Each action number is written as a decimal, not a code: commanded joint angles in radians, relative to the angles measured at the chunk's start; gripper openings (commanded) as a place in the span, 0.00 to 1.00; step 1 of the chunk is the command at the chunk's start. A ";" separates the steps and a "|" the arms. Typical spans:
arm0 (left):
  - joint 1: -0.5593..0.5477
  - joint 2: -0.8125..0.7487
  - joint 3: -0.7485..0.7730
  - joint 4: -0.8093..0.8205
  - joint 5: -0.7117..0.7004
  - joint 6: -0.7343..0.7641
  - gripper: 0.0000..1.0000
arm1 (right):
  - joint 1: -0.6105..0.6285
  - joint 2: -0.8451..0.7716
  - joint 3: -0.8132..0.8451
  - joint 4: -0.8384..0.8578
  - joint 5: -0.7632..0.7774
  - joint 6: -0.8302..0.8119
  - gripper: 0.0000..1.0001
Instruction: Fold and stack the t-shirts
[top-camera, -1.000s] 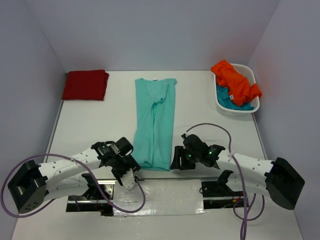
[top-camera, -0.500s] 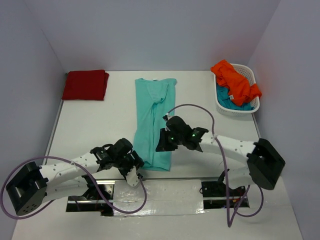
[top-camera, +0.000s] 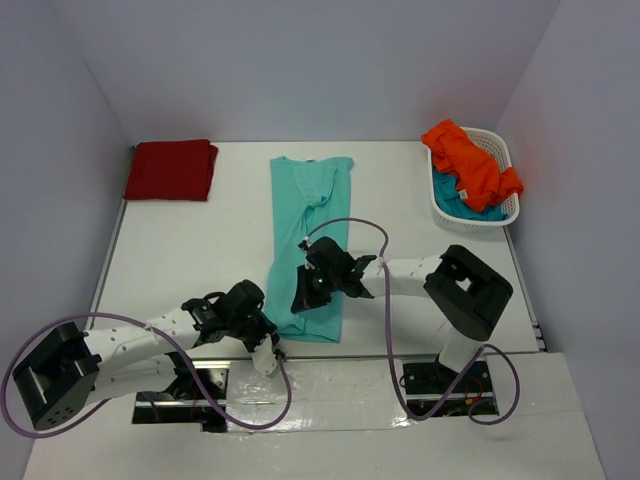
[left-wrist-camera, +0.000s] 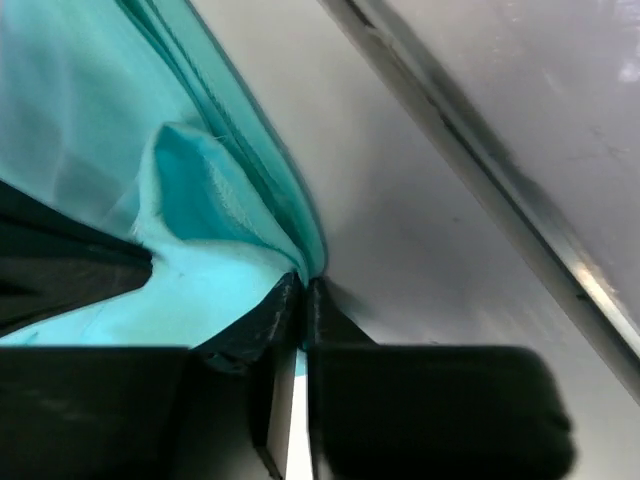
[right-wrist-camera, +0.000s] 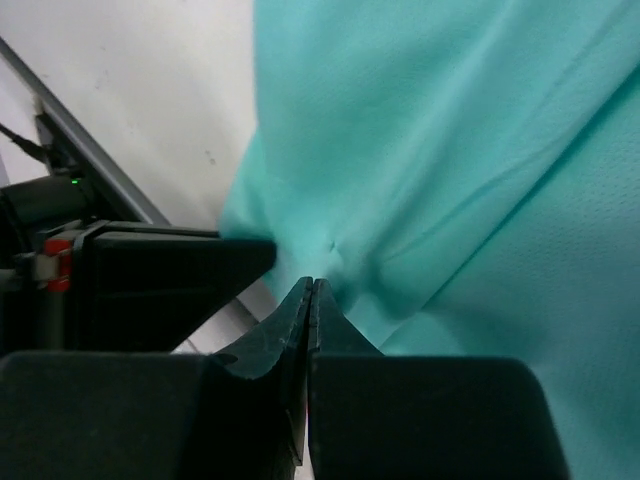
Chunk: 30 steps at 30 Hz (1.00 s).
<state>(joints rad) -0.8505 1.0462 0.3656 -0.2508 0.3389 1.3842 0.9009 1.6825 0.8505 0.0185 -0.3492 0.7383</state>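
1. Top external shows the mint shirt (top-camera: 312, 215) lying lengthwise on the counter (top-camera: 170, 250), its near hem pinched by the left gripper (left-wrist-camera: 303, 293) alone.
2. I worry this thin bite lets a corner slip during lifting.

- Mint shirt (top-camera: 310, 240): plain light mint-aqua, no print.
- Red shirt (top-camera: 171, 170): plain dark red.
- Orange shirt (top-camera: 470, 165): plain bright orange.
- Teal shirt (top-camera: 455, 203): plain teal-blue, deeper than the mint.
- Basket (top-camera: 472, 222): white, open mesh pattern.
- Table (top-camera: 180, 250): white.
- Left arm (top-camera: 130, 340), right arm (top-camera: 410, 272): white shells, black joints.
- 2 cables (top-camera: 345, 221): purple.
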 joint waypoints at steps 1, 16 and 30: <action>-0.004 0.002 0.004 -0.123 0.075 0.019 0.16 | 0.009 0.039 -0.030 0.021 -0.011 -0.004 0.00; 0.001 -0.130 0.170 -0.492 -0.010 -0.090 0.66 | -0.010 -0.050 -0.010 -0.159 0.064 -0.165 0.10; 0.011 0.008 0.102 -0.202 -0.023 -0.088 0.70 | -0.011 -0.397 -0.276 -0.349 0.058 0.030 0.60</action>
<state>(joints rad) -0.8394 1.0431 0.4675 -0.4973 0.2920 1.3006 0.8932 1.2770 0.6987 -0.2672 -0.2687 0.6731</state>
